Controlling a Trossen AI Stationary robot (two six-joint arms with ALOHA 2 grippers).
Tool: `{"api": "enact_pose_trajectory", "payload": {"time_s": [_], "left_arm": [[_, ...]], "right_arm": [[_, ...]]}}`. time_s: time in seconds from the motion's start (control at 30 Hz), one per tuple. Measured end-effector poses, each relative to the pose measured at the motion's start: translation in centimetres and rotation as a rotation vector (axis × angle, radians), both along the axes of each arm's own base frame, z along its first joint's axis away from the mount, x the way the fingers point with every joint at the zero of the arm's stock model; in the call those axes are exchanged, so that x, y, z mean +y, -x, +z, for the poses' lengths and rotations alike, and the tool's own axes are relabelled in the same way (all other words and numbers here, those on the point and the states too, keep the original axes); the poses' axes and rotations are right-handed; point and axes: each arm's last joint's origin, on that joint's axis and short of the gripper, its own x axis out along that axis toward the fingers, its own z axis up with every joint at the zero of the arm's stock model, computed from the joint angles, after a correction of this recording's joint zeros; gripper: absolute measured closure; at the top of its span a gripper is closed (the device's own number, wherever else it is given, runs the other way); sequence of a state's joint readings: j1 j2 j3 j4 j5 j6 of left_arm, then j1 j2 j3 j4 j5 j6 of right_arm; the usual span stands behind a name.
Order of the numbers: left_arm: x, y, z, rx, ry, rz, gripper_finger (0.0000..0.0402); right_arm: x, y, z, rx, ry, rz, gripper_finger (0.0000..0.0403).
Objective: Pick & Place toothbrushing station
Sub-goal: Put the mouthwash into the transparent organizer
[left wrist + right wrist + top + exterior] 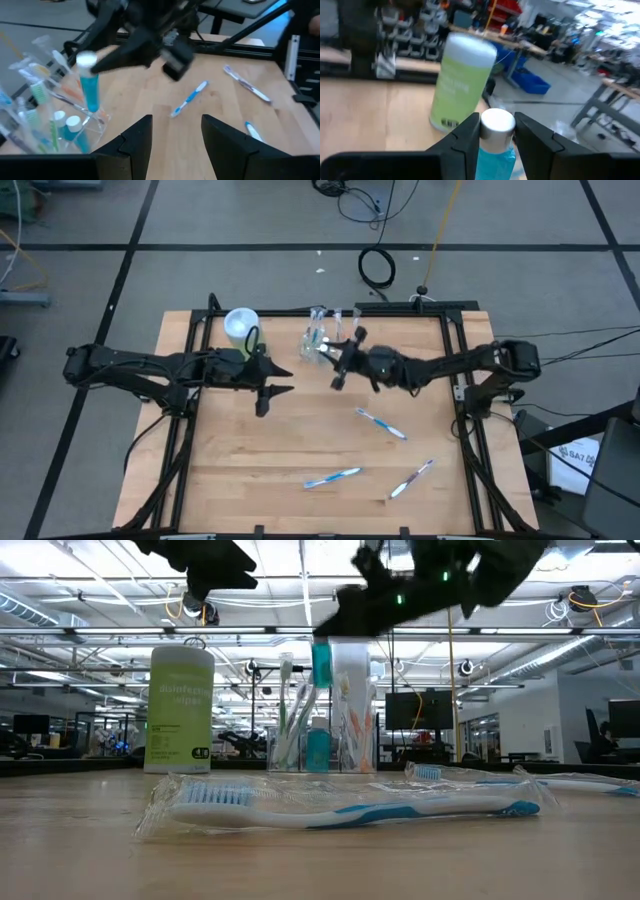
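Left wrist view, upper left: your right gripper clamps a blue tube, seemingly upright, white cap up; left gripper gapes.

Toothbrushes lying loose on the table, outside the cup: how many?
3. One right of centre, one near the front edge, one to the right of that one. More stand in the cup, too crowded to count.

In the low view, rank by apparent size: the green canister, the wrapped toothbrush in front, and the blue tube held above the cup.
1. Wrapped toothbrush: looks largest, but it lies nearest the camera, so this is unsure.
2. Green canister, standing farther back.
3. Blue tube, gripped by the right gripper over the clear cup.
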State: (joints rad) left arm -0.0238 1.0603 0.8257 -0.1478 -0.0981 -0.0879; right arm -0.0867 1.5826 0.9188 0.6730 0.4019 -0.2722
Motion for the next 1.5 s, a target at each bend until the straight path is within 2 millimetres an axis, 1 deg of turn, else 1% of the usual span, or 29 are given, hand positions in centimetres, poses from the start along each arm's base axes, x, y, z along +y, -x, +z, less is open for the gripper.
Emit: {"api": "enact_pose_trajectory", "payload": {"time_s": [0.07,0.17,0.27,0.37,0.5,0.57,0.67,0.83,0.97,1.1,1.23,1.4,1.5], "left_arm": [[0.1,0.0,0.0,-0.001,-0.007,0.019,0.0224],[0.2,0.0,0.0,-0.001,-0.021,0.052,0.0224],[0.2,0.0,0.0,-0.003,-0.03,0.078,0.0224],[0.3,0.0,0.0,-0.004,-0.03,0.083,0.0224],[0.3,0.0,0.0,-0.007,-0.003,0.093,0.0224],[0.3,0.0,0.0,-0.008,0.003,0.096,0.0224],[0.3,0.0,0.2,-0.023,0.004,0.096,0.0224],[0.3,-0.2,0.6,-0.064,-0.005,0.095,0.0224],[0.3,-0.2,0.6,-0.07,-0.008,0.094,0.0224],[0.3,-0.2,0.6,-0.07,-0.01,0.093,0.0224],[0.3,-0.2,0.6,-0.068,-0.022,0.089,0.0224],[0.3,-0.2,0.6,-0.065,-0.03,0.086,0.0224],[0.3,-0.2,0.6,-0.062,-0.03,0.085,0.0224]], "right_arm": [[-1.9,0.5,-0.8,0.018,-0.009,0.04,0.0297],[-4.5,1.1,-0.9,-0.005,-0.039,0.098,0.0297],[-6.6,1.8,-1.2,0.007,-0.054,0.18,0.0297],[-8.3,2.5,-1.3,0.004,-0.078,0.262,0.0297],[-9.7,3.2,-1.7,0.044,-0.111,0.305,0.0297],[-10.2,3.5,-1.9,0.049,-0.122,0.329,0.0297],[-10.5,3.3,-2.3,0.044,-0.125,0.375,0.0297],[-11.2,2.8,-3.7,0.053,-0.095,0.368,0.0297],[-12.0,3.0,-4.0,0.045,-0.112,0.345,0.0297],[-12.4,3.2,-4.1,0.047,-0.12,0.332,0.0297],[-12.5,3.3,-3.9,0.031,-0.109,0.353,0.0297],[-12.5,3.4,-3.0,-0.026,-0.087,0.352,0.0297],[-12.4,3.4,-2.8,-0.03,-0.085,0.352,0.0297]]}}
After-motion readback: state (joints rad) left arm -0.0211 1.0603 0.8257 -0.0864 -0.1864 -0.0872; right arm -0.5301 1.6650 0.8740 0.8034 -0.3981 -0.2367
